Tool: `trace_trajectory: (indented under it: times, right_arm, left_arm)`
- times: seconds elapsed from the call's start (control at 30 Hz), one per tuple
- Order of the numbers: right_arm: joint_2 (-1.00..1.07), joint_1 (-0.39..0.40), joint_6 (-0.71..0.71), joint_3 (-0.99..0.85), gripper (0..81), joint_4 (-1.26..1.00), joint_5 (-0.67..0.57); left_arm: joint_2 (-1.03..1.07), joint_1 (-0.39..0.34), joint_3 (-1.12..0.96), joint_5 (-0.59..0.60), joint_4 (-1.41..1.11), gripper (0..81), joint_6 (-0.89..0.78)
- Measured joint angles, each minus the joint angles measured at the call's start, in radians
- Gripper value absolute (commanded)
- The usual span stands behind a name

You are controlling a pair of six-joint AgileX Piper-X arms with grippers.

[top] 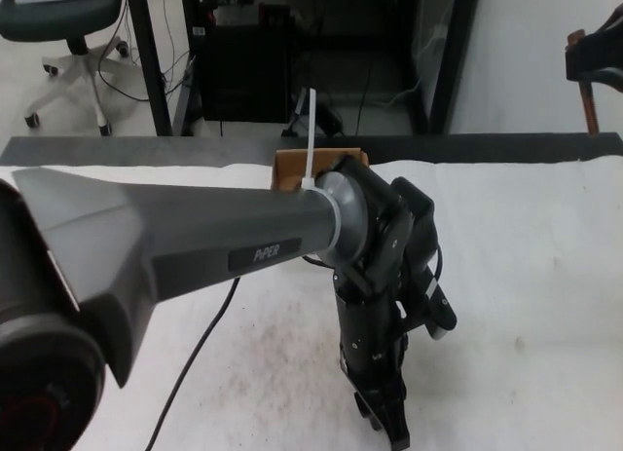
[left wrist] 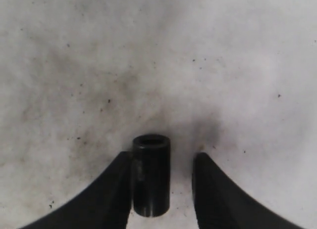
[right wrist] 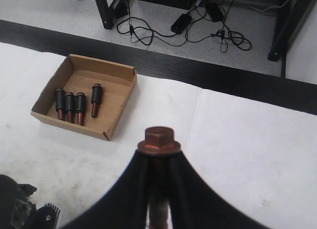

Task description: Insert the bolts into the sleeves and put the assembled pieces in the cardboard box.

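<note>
- Straddling the black cylindrical sleeve [left wrist: 151, 177], left fingers [left wrist: 111, 194] are standing open to clamp it.
- Right fingers [right wrist: 124, 199] are gripping the copper hex-head bolt [right wrist: 159, 140] for insertion.

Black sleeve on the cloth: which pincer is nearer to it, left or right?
Left. The left pincer straddles the sleeve, one finger on either side. The right pincer grips a bolt elsewhere, above the cloth.

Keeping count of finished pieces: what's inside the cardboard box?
Four assembled pieces lie in the cardboard box, three together, one apart. In the high view an arm covers its inside.
</note>
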Motion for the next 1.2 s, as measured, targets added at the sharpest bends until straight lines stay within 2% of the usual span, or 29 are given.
trace_trajectory:
  times: [0.5, 0.53, 0.57, 0.67, 0.7, 1.2]
  right_arm:
    - [0.0, 0.0, 0.0, 0.0, 0.8, 0.0, 0.0]
    - [0.0, 0.0, 0.0, 0.0, 0.8, 0.0, 0.0]
    - [0.0, 0.0, 0.0, 0.0, 0.8, 0.0, 0.0]
    - [0.0, 0.0, 0.0, 0.0, 0.8, 0.0, 0.0]
    - [0.0, 0.0, 0.0, 0.0, 0.8, 0.0, 0.0]
    - [0.0, 0.0, 0.0, 0.0, 0.8, 0.0, 0.0]
  left_arm:
    - [0.003, 0.025, 0.0, 0.0, -0.005, 36.4, 0.0]
    - [0.003, 0.029, 0.0, 0.0, -0.005, 34.0, 0.0]
    - [0.003, 0.033, 0.0, 0.0, -0.005, 28.1, 0.0]
    - [0.003, 0.04, 0.0, 0.0, -0.006, 1.7, 0.0]
    - [0.003, 0.042, 0.0, 0.0, -0.006, 0.5, 0.0]
    - [0.003, 0.047, -0.005, 0.0, -0.006, 0.4, -0.032]
